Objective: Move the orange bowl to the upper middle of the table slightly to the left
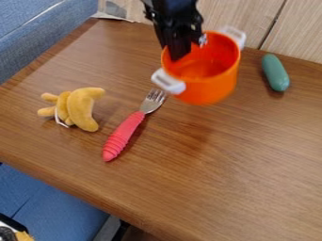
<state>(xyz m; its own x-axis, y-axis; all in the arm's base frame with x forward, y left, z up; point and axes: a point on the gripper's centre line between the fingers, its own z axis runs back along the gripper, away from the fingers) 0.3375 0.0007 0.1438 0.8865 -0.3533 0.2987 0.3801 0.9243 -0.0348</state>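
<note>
Along the near left edge of the desk [252,188], blue fabric [53,202] shows below the wood. Farther in lies a fork [124,132] with a ridged red handle, the handle's end toward the near side and the metal tines pointing away, near the bowl. Left of the fork sits a yellow plush bunch of bananas [80,109], with a white loop at its near side.

Beyond the fork I hold the orange bowl [207,89] up off the desk, in the upper middle, a little right of center; a dim shadow falls on the wood on the near side of it. One of its white handles points near and left, the other far and right. My black arm [173,12] comes in from the top edge and hangs down steeply, leaning slightly right toward its lower end. My fingers [179,50] point down at the bowl's far left rim, closed on its wall, with one reaching inside the opening.

Well to the right of the bowl a smooth green oblong thing [275,73] lies on the desk. Farthest off, a pale wooden panel [301,28] rises behind the desk, and blue upholstery [31,33] runs along the upper left.
</note>
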